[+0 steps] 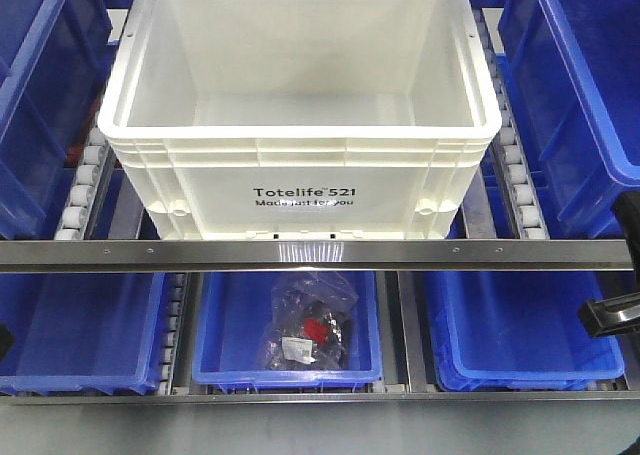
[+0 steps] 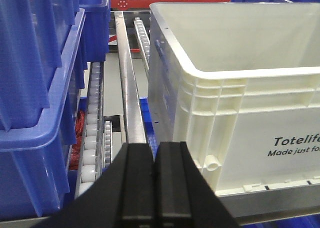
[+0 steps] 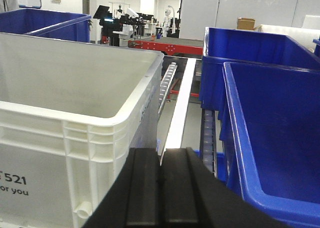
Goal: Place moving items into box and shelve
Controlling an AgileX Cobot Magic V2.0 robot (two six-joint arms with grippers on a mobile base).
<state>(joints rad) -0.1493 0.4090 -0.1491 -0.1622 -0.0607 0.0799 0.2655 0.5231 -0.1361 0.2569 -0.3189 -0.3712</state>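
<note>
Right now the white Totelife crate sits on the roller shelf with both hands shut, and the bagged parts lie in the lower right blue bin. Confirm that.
One detail is wrong. The bagged parts lie in the lower middle blue bin, not the right one, as the exterior front-facing view shows. The white Totelife crate does sit on the roller shelf, and the left hand and right hand are shut.

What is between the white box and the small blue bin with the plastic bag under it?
In the front view, a metal rail crosses between the white box and the small blue bin.

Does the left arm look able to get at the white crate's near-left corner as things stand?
Probably yes: the left tool, shut and empty, sits just in front of the white crate, with nothing between them.
</note>
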